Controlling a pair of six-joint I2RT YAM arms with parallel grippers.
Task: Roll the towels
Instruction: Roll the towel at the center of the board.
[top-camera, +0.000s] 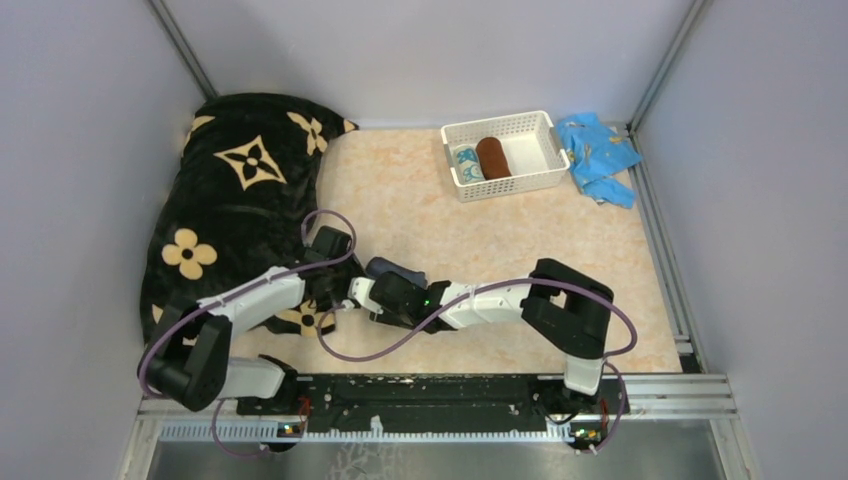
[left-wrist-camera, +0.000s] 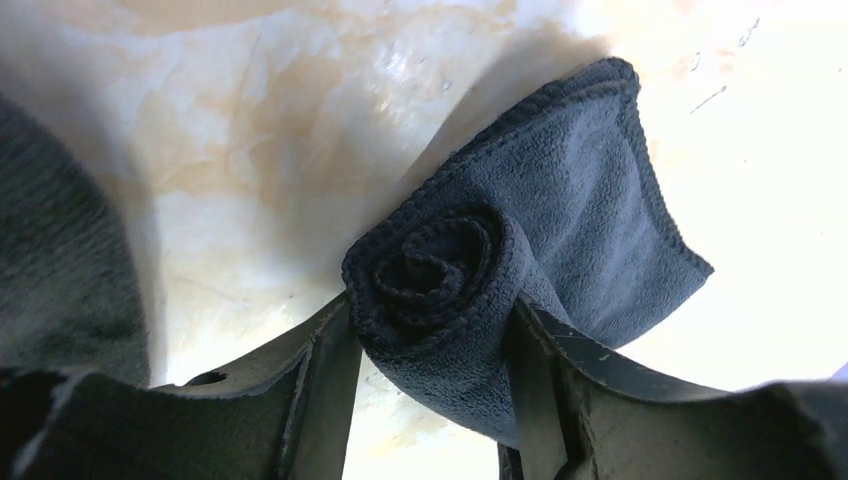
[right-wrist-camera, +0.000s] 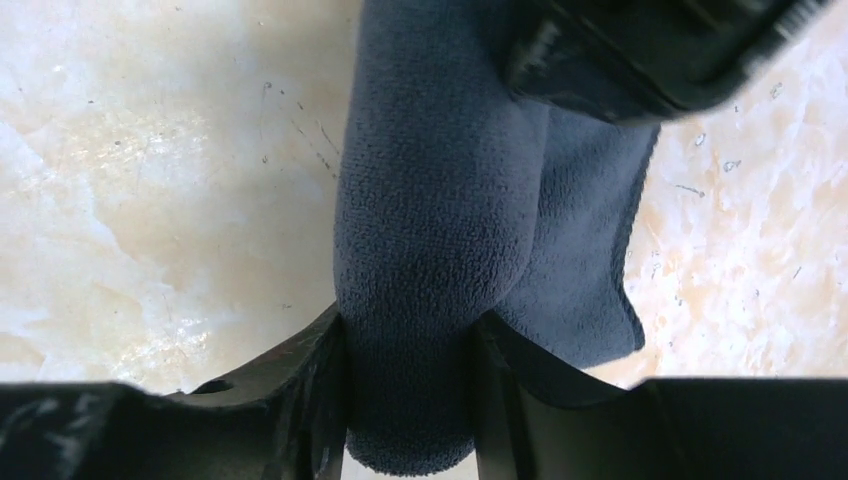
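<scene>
The dark slate grey-blue towel (top-camera: 398, 270) lies near the middle of the table, partly rolled, with a loose flap still flat. My left gripper (left-wrist-camera: 432, 310) is opening around one end of the roll, whose spiral end (left-wrist-camera: 437, 262) faces the left wrist camera. My right gripper (right-wrist-camera: 412, 325) is shut on the same roll (right-wrist-camera: 430, 200) from the other side, both fingers pressed into it. In the top view the left gripper (top-camera: 345, 290) and the right gripper (top-camera: 378, 292) meet head to head. A teal-and-white towel (top-camera: 466, 163) and a rust-brown rolled towel (top-camera: 492, 157) lie in the white basket (top-camera: 545, 150).
A big black blanket with tan flowers (top-camera: 240, 190) covers the left side of the table, right beside the left arm. A bright light-blue cloth (top-camera: 598, 150) lies to the right of the basket. Grey walls close in the left, back and right sides.
</scene>
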